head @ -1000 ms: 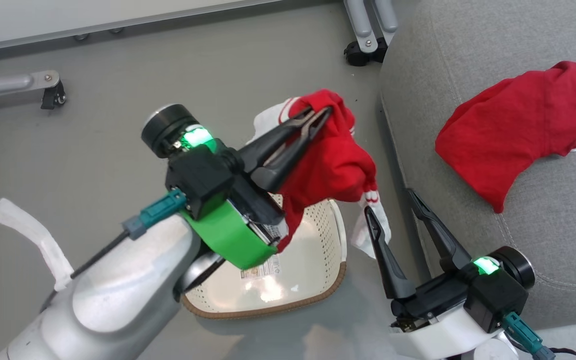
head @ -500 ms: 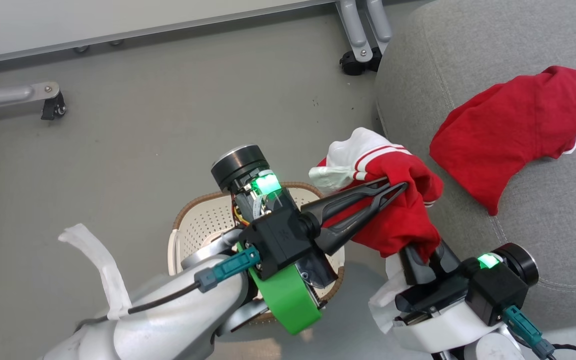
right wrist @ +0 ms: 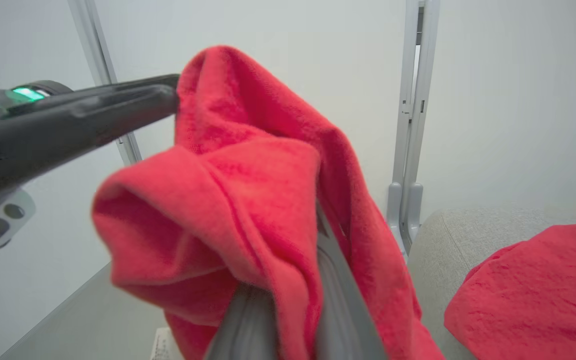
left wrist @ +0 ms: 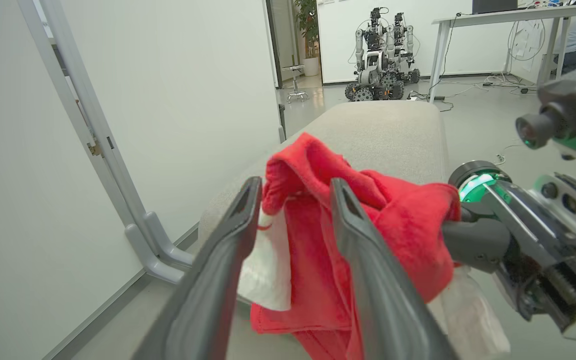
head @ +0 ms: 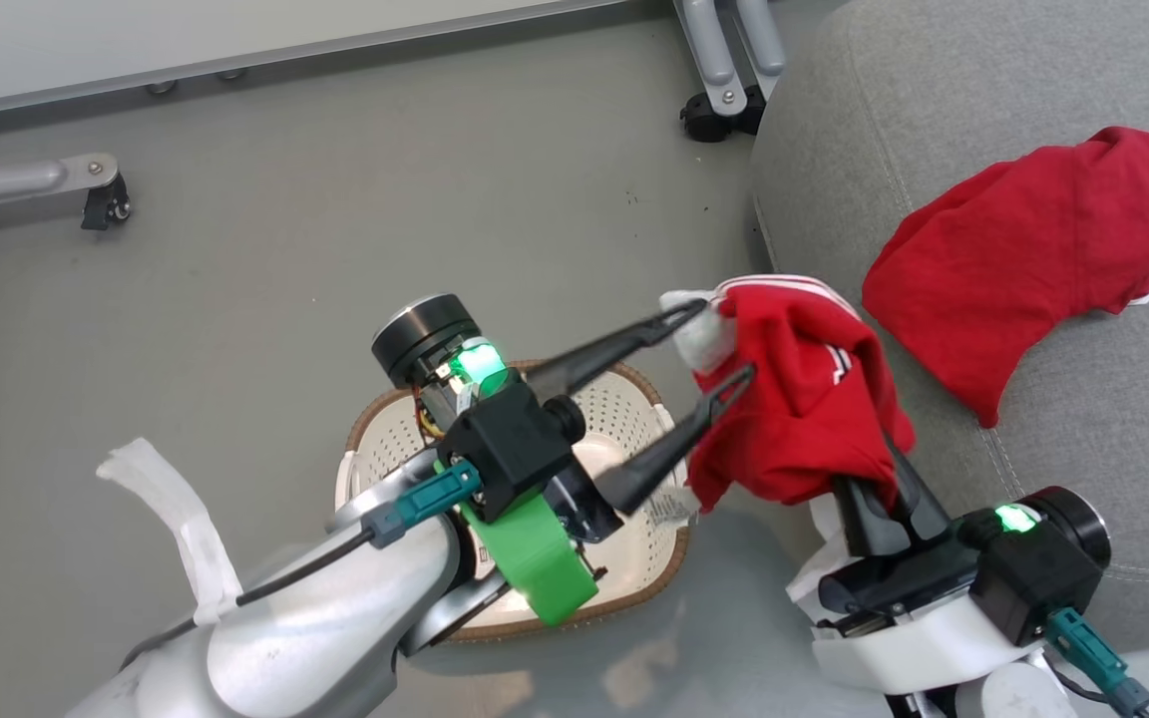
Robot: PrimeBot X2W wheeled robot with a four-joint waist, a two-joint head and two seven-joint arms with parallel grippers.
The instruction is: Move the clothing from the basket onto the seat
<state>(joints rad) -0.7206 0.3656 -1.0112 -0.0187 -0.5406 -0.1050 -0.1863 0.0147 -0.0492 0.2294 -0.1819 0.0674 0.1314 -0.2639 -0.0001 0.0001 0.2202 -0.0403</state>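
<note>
The red-and-white garment hangs in the air at the seat's left edge, draped over my right gripper. Its fingers stand close together inside the cloth, shut on it, with their tips hidden. My left gripper is open beside the garment; its upper fingertip touches the white trim and the red cloth shows between its spread fingers. The plain red shirt lies crumpled on the grey seat. The cream basket stands on the floor below my left arm, partly hidden by it.
A metal frame leg with a caster stands at the seat's far corner, and another caster sits at the left. A white wall panel runs along the back. Other robots and a desk stand beyond the seat.
My left gripper has opened and let go of the red-and-white garment. The right gripper's fingers went up into the cloth and closed, and the garment now hangs from them nearer the seat.
</note>
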